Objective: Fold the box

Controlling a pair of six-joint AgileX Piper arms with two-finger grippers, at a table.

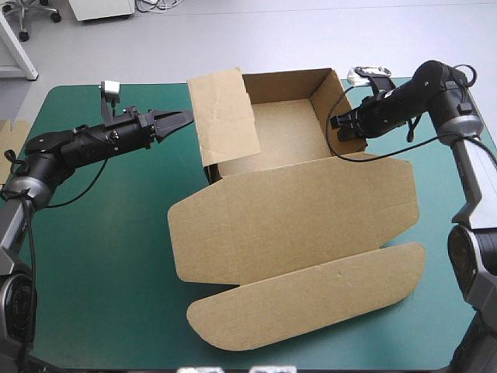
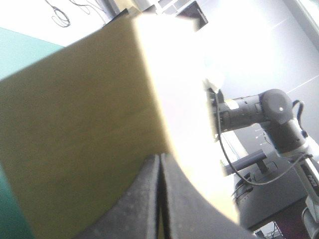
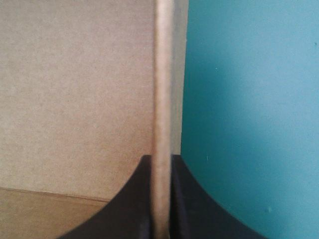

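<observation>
The table [image 1: 101,256] carries the box [image 1: 287,225] at its middle. The open tray sits toward the far side, and the lid [image 1: 311,210] lies flat toward the near side, its rounded strip [image 1: 311,299] nearest of all. The tray's far and right walls are up. The left flap [image 1: 225,116] stands and leans in over the tray's left side; I judge it is not yet tucked down.

The right claw [image 1: 339,128] is clamped almost closed on the top edge of the right wall [image 1: 326,105], with one finger inside the tray and one outside. The left claw [image 1: 182,119] has its fingers pressed together with nothing between them. Its tip is at the flap's outer face, but I cannot tell if it touches.

The step in hand looks like pushing that flap inward to form the left wall. To do it well, the left claw should push with its tip near the flap's middle and square to the board. That way the flap turns on its crease and does not buckle or twist. The right claw's grip should brace the box against the push, since the light board could slide right across the table. A slow push suits best, because a fast one may let the tip slip off the flap's edge.
</observation>
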